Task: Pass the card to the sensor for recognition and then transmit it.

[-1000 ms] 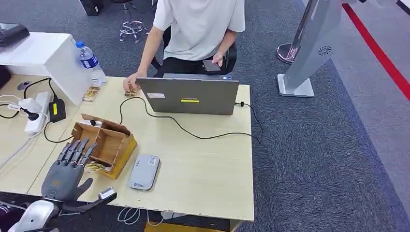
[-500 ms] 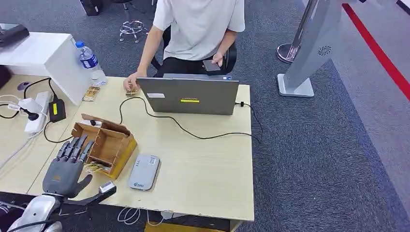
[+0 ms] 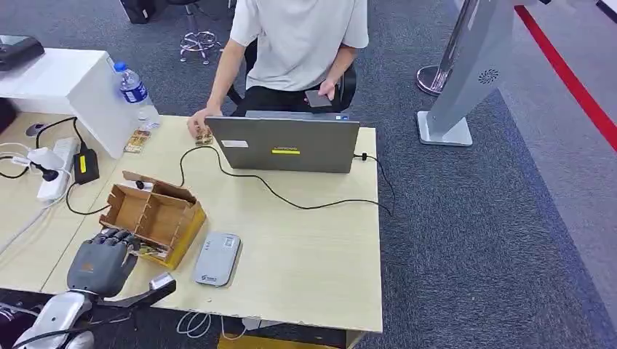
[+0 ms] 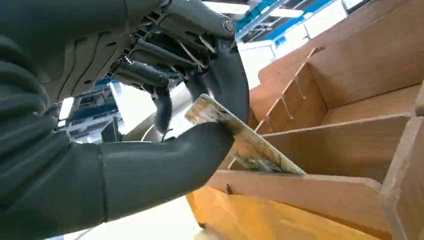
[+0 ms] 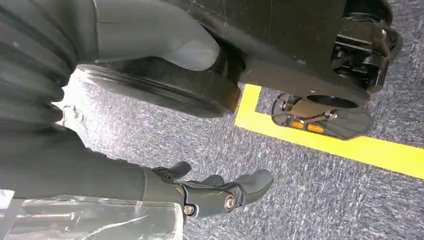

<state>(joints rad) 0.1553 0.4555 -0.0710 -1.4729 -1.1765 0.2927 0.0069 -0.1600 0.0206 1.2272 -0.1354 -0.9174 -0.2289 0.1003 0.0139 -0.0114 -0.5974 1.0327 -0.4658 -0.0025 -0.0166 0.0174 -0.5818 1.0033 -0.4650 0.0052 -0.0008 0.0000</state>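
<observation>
While pinched, card [image 4: 240,137] sits between left hand [image 4: 150,125] fingers.

Matt wooden box [image 3: 156,216], perhaps plywood

Card [image 4: 240,135] print (worn, blurred) unreadable — far end hidden behind divider [image 4: 300,182].
</observation>
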